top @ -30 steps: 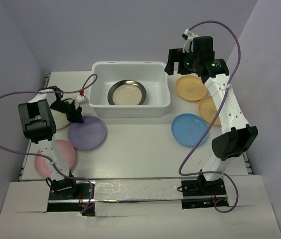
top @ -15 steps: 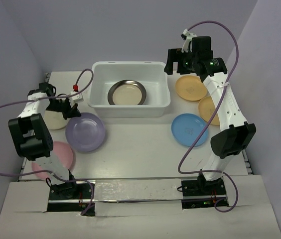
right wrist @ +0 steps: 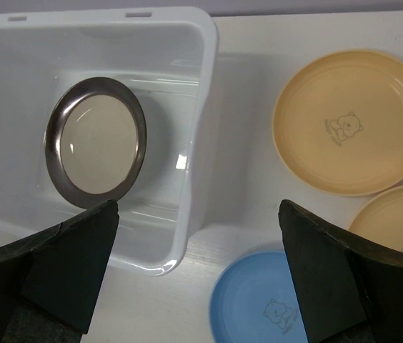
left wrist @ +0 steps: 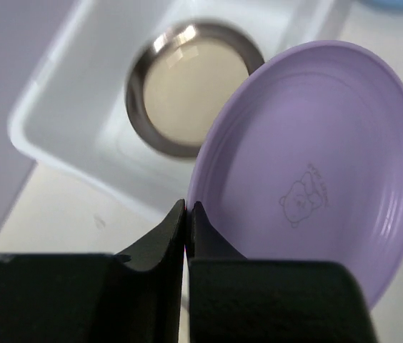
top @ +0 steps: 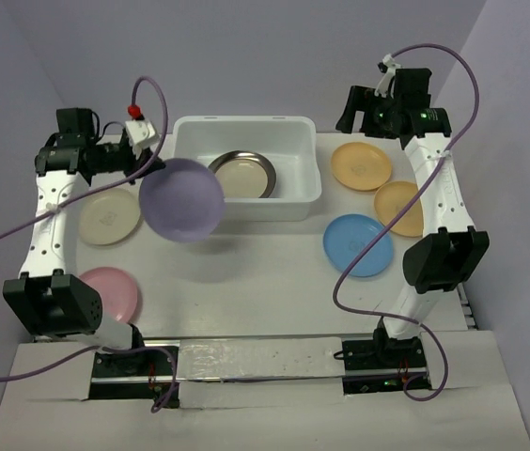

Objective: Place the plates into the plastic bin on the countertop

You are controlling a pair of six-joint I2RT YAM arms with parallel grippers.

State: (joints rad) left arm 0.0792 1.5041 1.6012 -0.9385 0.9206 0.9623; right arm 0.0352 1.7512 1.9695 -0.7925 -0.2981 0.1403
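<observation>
A: Top view: lavender plate (top: 181, 199) covers the plastic bin (top: 246, 124) at its 7 o'clock corner and clips the metal plate (top: 243, 175) at 9.

B: Left wrist: it hides the metal plate from 3 to 6. Its own 7 o'clock rim is buried in the left gripper (left wrist: 187, 209).

A: Right wrist: blue plate (right wrist: 259, 307) cut at 6, lower yellow plate (right wrist: 394, 221) cut at 4.

B: Right gripper (right wrist: 198, 207) fingers (right wrist: 330, 279) blurred, cut by the bottom edge.
</observation>
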